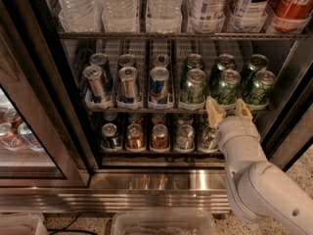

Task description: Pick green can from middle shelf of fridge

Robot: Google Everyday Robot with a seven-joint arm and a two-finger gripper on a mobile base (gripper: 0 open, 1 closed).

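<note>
Six green cans stand in three lanes on the right half of the middle shelf (132, 108) of the fridge (34, 87). The front ones are at left (193, 88), middle (226, 87) and right (259, 88). My gripper (228, 112) is at the shelf's front edge, just below the middle front green can. Its two tan fingers (214, 111) are open and point forward into the fridge with nothing between them. The white arm comes in from the lower right and hides part of the bottom shelf.
Blue-and-silver slim cans (128, 83) fill the left lanes of the same shelf. Small bronze and silver cans (160, 136) stand on the shelf below. Water bottles (117, 4) stand above. The glass door (19, 126) is at the left. A clear bin (164, 223) sits on the floor.
</note>
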